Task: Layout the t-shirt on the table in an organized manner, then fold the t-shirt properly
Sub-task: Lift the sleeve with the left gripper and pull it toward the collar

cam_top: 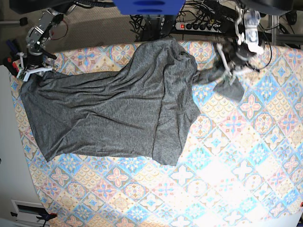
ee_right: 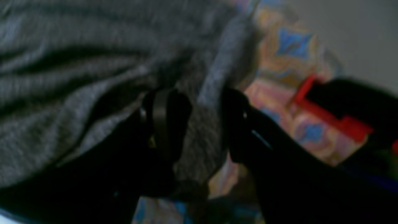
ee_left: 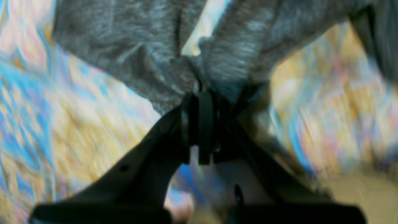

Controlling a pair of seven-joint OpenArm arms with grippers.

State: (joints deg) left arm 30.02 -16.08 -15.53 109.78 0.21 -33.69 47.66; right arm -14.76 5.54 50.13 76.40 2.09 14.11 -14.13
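The dark grey t-shirt (cam_top: 109, 109) lies spread over the left half of the patterned table (cam_top: 236, 156), creased, with its right part folded over itself. At the far right, my left gripper (cam_top: 230, 71) has pinched a sleeve (cam_top: 229, 87) and holds it stretched away from the body. The left wrist view shows this gripper (ee_left: 202, 93) shut on a bunched fold of the t-shirt (ee_left: 124, 46) above the cloth (ee_left: 77, 130). My right gripper (cam_top: 33, 71) is at the far left corner; up close its fingers (ee_right: 203, 105) clamp a thick edge of the t-shirt (ee_right: 77, 62).
A power strip (cam_top: 203, 26) with cables runs behind the table's far edge. A blue part (cam_top: 149, 5) hangs over the top middle. A red and black clamp (ee_right: 326, 115) sits by the table corner beside my right gripper. The table's left edge (cam_top: 14, 118) runs close to the shirt.
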